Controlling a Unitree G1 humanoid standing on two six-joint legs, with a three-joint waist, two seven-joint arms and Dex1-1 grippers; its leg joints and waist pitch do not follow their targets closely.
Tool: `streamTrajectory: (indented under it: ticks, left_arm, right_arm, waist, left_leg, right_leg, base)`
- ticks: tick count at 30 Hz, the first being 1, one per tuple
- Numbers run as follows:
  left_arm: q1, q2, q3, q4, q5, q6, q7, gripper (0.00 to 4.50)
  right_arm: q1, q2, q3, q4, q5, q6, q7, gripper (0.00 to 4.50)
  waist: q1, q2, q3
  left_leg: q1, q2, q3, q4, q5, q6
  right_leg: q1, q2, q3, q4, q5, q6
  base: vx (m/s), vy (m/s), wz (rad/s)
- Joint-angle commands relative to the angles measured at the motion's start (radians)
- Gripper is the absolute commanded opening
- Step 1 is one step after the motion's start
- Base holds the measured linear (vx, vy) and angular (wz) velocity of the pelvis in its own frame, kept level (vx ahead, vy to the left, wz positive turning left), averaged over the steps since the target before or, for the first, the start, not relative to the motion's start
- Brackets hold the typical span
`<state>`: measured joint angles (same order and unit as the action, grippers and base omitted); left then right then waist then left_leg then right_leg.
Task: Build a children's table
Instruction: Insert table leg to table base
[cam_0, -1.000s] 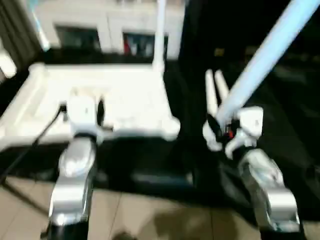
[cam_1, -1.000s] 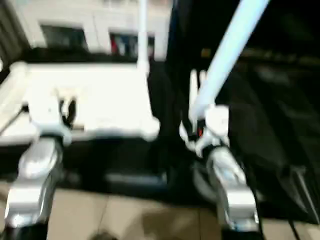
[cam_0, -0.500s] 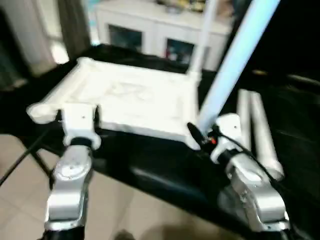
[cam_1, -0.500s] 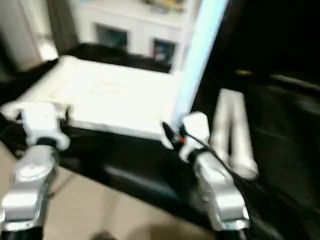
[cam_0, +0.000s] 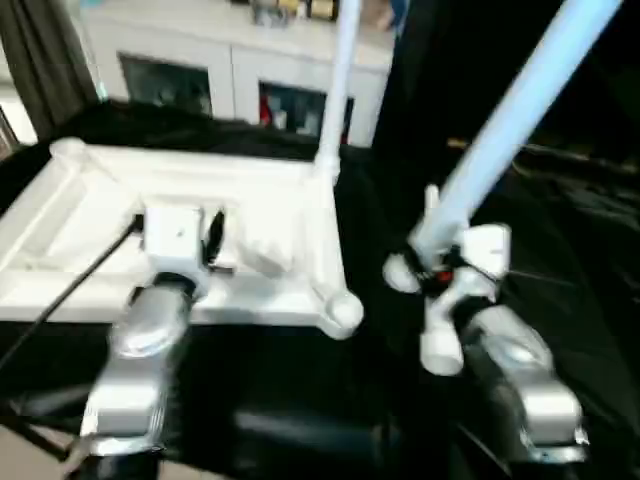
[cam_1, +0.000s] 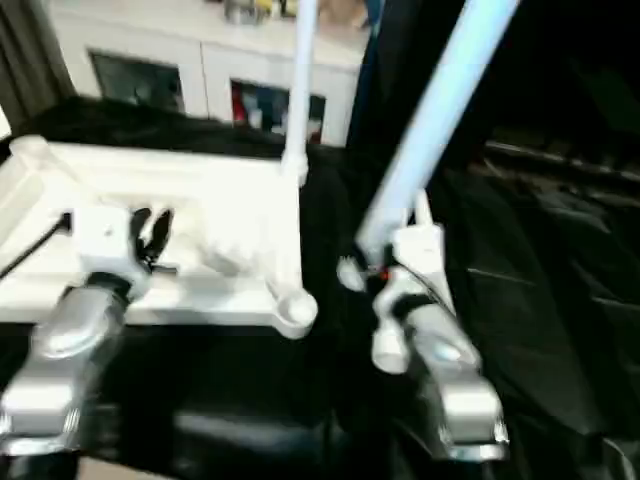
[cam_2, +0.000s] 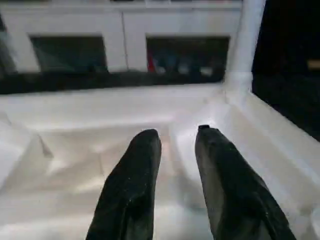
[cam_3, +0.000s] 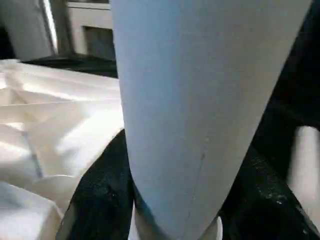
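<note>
Between right jaws, white leg (cam_0: 505, 125)

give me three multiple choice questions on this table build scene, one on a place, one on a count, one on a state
1. Where does the fitted leg stand on the tabletop?
A. far right corner
B. near left corner
C. the middle

2. How many legs stand fitted in the tabletop?
A. one
B. three
C. four

3. What is the right gripper doing?
A. hanging open with nothing in it
B. holding a leg that slants up
C. pressing flat on the tabletop

Answers:
1 A, the leg rises from the far right corner socket.
2 A, the other visible corners are bare.
3 B, its fingers close round the leg.
</note>
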<state>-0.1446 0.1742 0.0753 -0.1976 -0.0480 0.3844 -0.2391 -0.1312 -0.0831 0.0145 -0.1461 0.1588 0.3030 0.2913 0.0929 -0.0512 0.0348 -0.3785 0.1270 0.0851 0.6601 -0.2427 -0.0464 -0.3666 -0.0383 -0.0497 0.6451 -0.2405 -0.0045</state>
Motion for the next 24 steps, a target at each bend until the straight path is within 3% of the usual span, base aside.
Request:
streamTrajectory:
  ticks: [1, 2, 3, 4, 5, 6, 8, 9, 10, 11, 13, 15, 18, 19, 21, 22, 24]
  left_arm:
    - [-0.013, 0.020, -0.036, 0.021, -0.026, -0.025, -0.079, 1.62]
    - [-0.031, 0.051, -0.042, 0.036, -0.080, -0.019, -0.166, 1.73]
    - [-0.031, 0.051, -0.042, 0.036, -0.080, -0.019, -0.166, 1.73]
    - [-0.039, 0.063, -0.044, 0.038, -0.113, -0.006, -0.211, 1.84]
    - [-0.060, 0.101, -0.059, 0.047, -0.153, -0.008, -0.304, 1.84]
    - [-0.060, 0.101, -0.059, 0.047, -0.153, -0.008, -0.304, 1.91]
    - [-0.093, 0.155, -0.096, 0.076, -0.161, 0.000, -0.410, 2.17]
    - [-0.113, 0.186, -0.119, 0.096, -0.161, 0.008, -0.471, 2.17]
    - [-0.113, 0.186, -0.119, 0.096, -0.161, 0.008, -0.471, 2.32]
    - [-0.139, 0.233, -0.160, 0.125, -0.154, 0.011, -0.566, 2.32]
    - [-0.188, 0.326, -0.249, 0.189, -0.127, -0.018, -0.748, 2.32]
    - [-0.231, 0.363, -0.298, 0.243, -0.102, -0.039, -0.834, 2.32]
    - [-0.269, 0.378, -0.328, 0.290, -0.078, -0.068, -0.875, 2.32]
    - [-0.283, 0.380, -0.336, 0.310, -0.068, -0.080, -0.882, 2.32]
    - [-0.312, 0.380, -0.348, 0.347, -0.050, -0.101, -0.894, 2.17]
    - [-0.337, 0.376, -0.354, 0.380, -0.040, -0.124, -0.890, 2.07]
    - [-0.390, 0.366, -0.377, 0.458, -0.007, -0.176, -0.899, 1.99]
  right_arm:
    - [-0.011, -0.019, -0.021, -0.030, 0.011, 0.003, 0.004, 1.86]
    - [-0.018, -0.021, -0.028, -0.030, 0.022, 0.009, 0.015, 1.86]
    - [-0.018, -0.021, -0.028, -0.030, 0.022, 0.009, 0.015, 1.86]
    - [-0.021, -0.021, -0.033, -0.030, 0.028, 0.011, 0.020, 1.86]
    - [-0.032, -0.023, -0.039, -0.023, 0.039, 0.013, 0.031, 1.86]
    - [-0.032, -0.023, -0.039, -0.023, 0.039, 0.013, 0.031, 1.86]
    - [-0.047, -0.037, -0.036, -0.010, 0.050, 0.015, 0.054, 1.86]
    - [-0.055, -0.046, -0.033, -0.001, 0.056, 0.017, 0.067, 1.86]
    - [-0.055, -0.046, -0.033, -0.001, 0.056, 0.017, 0.067, 1.86]
    - [-0.065, -0.062, -0.027, 0.014, 0.059, 0.014, 0.089, 1.86]
    - [-0.080, -0.087, -0.018, 0.042, 0.056, 0.004, 0.124, 1.86]
    - [-0.086, -0.097, -0.019, 0.053, 0.057, 0.001, 0.138, 1.86]
    - [-0.090, -0.103, -0.020, 0.057, 0.058, 0.000, 0.146, 1.86]
    - [-0.090, -0.105, -0.020, 0.057, 0.059, 0.000, 0.147, 1.86]
    - [-0.090, -0.108, -0.022, 0.056, 0.061, 0.001, 0.149, 1.86]
    - [-0.088, -0.112, -0.023, 0.055, 0.064, 0.001, 0.151, 1.86]
    - [-0.081, -0.117, -0.024, 0.048, 0.068, 0.003, 0.153, 1.86]
  waist:
    - [-0.005, 0.019, -0.044]
    - [-0.005, 0.018, -0.042]
    - [-0.004, 0.016, -0.036]
    - [-0.006, 0.014, -0.034]
    - [-0.006, 0.015, -0.032]
    - [-0.005, 0.013, -0.028]
    - [-0.005, 0.004, -0.025]
    - [-0.003, 0.005, -0.025]
    - [-0.003, 0.011, -0.027]
    - [-0.005, 0.009, -0.026]
    - [-0.002, 0.010, -0.030]
    - [-0.002, 0.009, -0.032]
    - [-0.002, 0.011, -0.035]
    - [-0.001, 0.010, -0.037]
    - [-0.002, 0.017, -0.038]
    - [-0.002, 0.013, -0.037]
    - [0.001, 0.019, -0.037]
  left_leg:
    - [0.027, 0.078, -0.004, -0.097, 0.155, -0.022]
    - [0.025, 0.081, 0.000, -0.107, 0.074, -0.025]
    - [0.028, 0.086, 0.006, -0.123, -0.057, -0.030]
    - [0.030, 0.088, 0.009, -0.129, -0.103, -0.032]
    - [0.040, 0.093, 0.017, -0.132, -0.173, -0.033]
    - [0.036, 0.092, 0.022, -0.138, -0.204, -0.028]
    - [0.035, 0.095, 0.030, -0.141, -0.205, -0.025]
    - [0.037, 0.093, 0.032, -0.141, -0.198, -0.021]
    - [0.037, 0.095, 0.033, -0.141, -0.181, -0.021]
    - [0.034, 0.096, 0.034, -0.142, -0.171, -0.021]
    - [0.039, 0.091, 0.040, -0.142, -0.154, -0.014]
    - [0.037, 0.093, 0.043, -0.142, -0.127, -0.015]
    - [0.036, 0.094, 0.045, -0.140, -0.105, -0.012]
    - [0.033, 0.098, 0.044, -0.140, -0.084, -0.011]
    - [0.034, 0.097, 0.045, -0.138, -0.085, -0.010]
    - [0.036, 0.095, 0.048, -0.137, -0.093, -0.008]
    - [0.035, 0.096, 0.046, -0.138, -0.098, -0.011]
  right_leg:
    - [0.046, -0.097, 0.053, -0.056, 0.232, -0.181]
    - [0.050, -0.103, 0.056, -0.060, 0.182, -0.183]
    - [0.050, -0.109, 0.059, -0.070, 0.068, -0.181]
    - [0.048, -0.109, 0.060, -0.074, 0.016, -0.179]
    - [0.036, -0.112, 0.062, -0.083, -0.064, -0.183]
    - [0.035, -0.114, 0.065, -0.088, -0.137, -0.177]
    - [0.032, -0.118, 0.067, -0.096, -0.205, -0.156]
    - [0.029, -0.117, 0.068, -0.096, -0.217, -0.149]
    - [0.027, -0.116, 0.069, -0.092, -0.212, -0.144]
    - [0.029, -0.117, 0.068, -0.092, -0.201, -0.145]
    - [0.023, -0.112, 0.068, -0.092, -0.187, -0.140]
    - [0.025, -0.112, 0.067, -0.085, -0.135, -0.150]
    - [0.026, -0.112, 0.065, -0.080, -0.083, -0.168]
    - [0.031, -0.117, 0.063, -0.074, -0.037, -0.188]
    - [0.031, -0.117, 0.062, -0.073, -0.024, -0.200]
    - [0.029, -0.114, 0.063, -0.077, -0.032, -0.199]
    - [0.032, -0.118, 0.063, -0.078, -0.036, -0.205]
  base:
    - [0.000, 0.000, 0.00]
    - [0.000, 0.000, 0.00]
    - [0.000, 0.000, 0.00]
    - [-0.055, -0.013, 0.04]
    - [-0.055, -0.013, 0.04]
    - [-0.057, -0.018, 0.03]
    - [-0.050, -0.016, -0.04]
    - [0.000, 0.000, 0.00]
    - [0.000, 0.000, 0.00]
    - [0.000, 0.000, 0.00]
    - [0.000, 0.000, 0.00]
    - [0.000, 0.000, 0.00]
    - [0.000, 0.000, 0.00]
    - [0.000, 0.000, 0.00]
    - [0.000, 0.000, 0.00]
    - [0.000, 0.000, 0.00]
    - [0.000, 0.000, 0.00]
